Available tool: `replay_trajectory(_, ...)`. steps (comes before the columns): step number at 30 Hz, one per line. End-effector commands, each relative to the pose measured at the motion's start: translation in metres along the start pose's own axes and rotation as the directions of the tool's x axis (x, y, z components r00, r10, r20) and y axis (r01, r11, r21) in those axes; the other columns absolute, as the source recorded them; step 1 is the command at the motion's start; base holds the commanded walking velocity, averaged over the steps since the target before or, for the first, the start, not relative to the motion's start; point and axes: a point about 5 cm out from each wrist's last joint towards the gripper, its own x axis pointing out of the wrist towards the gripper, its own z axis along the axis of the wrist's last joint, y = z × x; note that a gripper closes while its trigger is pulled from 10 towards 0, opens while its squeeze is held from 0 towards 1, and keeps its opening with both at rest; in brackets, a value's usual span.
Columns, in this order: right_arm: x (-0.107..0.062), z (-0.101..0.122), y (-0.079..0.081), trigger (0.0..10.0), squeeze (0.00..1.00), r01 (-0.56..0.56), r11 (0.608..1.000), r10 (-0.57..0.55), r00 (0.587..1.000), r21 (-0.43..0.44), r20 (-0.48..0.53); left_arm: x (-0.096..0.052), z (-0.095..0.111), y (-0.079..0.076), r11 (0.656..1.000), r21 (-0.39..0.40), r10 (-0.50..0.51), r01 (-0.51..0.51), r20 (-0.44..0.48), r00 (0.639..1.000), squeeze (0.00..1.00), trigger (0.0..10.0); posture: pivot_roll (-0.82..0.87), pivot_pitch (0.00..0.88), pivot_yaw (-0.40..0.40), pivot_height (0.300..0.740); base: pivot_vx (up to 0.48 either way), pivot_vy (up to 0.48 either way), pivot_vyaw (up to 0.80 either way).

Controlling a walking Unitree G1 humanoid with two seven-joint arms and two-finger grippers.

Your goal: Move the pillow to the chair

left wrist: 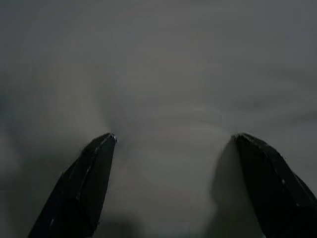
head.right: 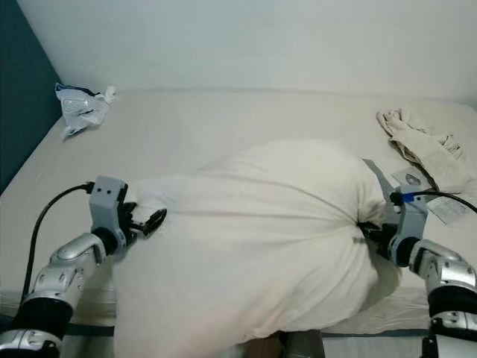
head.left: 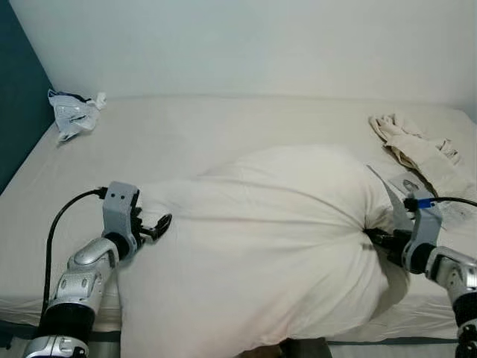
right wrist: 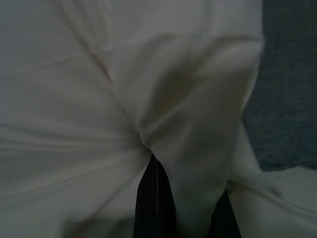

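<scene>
A big white pillow [head.left: 261, 246] lies across the near part of the bed [head.left: 223, 127], its front hanging over the bed's edge. My left gripper [head.left: 159, 226] is at the pillow's left end, open, its black fingers [left wrist: 84, 183] spread against the cloth with nothing pinched. At the pillow's right end my right gripper [head.left: 375, 239] is shut on a bunched fold of the pillow [right wrist: 193, 163], and creases run out from that pinch. The chair is out of sight.
A crumpled white plastic bag [head.left: 73, 113] sits at the bed's far left corner. A cream cloth [head.left: 417, 149] and a small paper [head.left: 408, 183] lie at the right. A dark teal wall [head.left: 19, 112] runs along the left, a white wall behind.
</scene>
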Motion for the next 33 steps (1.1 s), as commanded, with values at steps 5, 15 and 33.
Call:
replay_trajectory(5,-0.008,0.005,-0.017,0.0,0.0,0.108,0.993,-0.11,0.993,0.05,0.04,-0.022,-0.021,0.055,0.938,-0.194,0.261,-0.288,-0.154,0.953,0.0,10.0,-0.01,0.157,-0.034,0.611,0.0,0.0,0.0)
replay_trajectory(15,0.0,0.007,-0.01,0.0,0.0,0.06,0.992,-0.07,0.994,0.114,0.082,-0.026,-0.042,0.052,0.849,-0.451,0.108,-0.276,-0.362,0.926,0.0,10.0,0.0,0.169,-0.018,0.611,0.0,0.0,0.0)
replay_trajectory(33,0.003,0.007,-0.004,0.0,0.0,-0.021,0.981,-0.002,0.993,0.191,0.118,-0.017,-0.014,0.029,0.391,-0.879,-0.075,0.272,0.264,0.962,0.0,10.0,-0.01,0.173,0.003,0.611,0.0,0.0,0.0)
